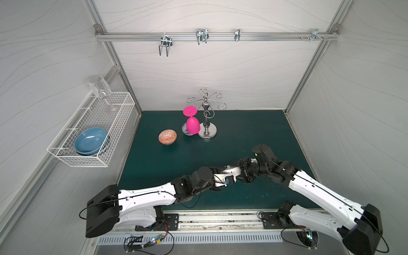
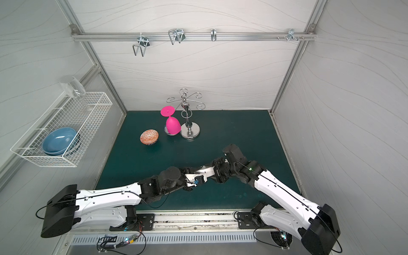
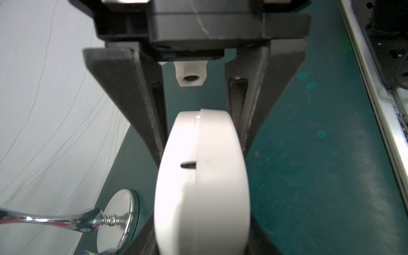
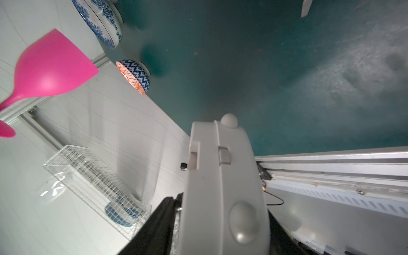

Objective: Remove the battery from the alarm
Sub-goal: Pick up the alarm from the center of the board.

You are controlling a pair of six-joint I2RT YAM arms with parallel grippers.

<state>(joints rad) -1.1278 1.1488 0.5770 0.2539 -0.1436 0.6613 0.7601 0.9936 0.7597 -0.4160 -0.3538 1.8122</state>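
You hold one white alarm (image 3: 202, 176), mid-mat (image 1: 154, 176): left gripper (image 3: 202, 231) clamping it from 9 o'clock, right gripper (image 4: 223, 203) clamping it from 3 o'clock.

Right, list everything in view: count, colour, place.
alarm: one, white, above mat, in left gripper
patterned bowl: one, orange, on mat
goblet: one, pink, hanging upside down from stand
cup stand: one, chrome, back of mat
dish: one, blue-and-white, on mat by goblet
wire basket: one, white, left wall
bowls: apparently two, blue, in basket
wine glass: one, clear, in basket
hooks: four, metal, back rail
mat: one, dark green
battery: none visible
left gripper: shut on alarm
right gripper: fingers flank alarm
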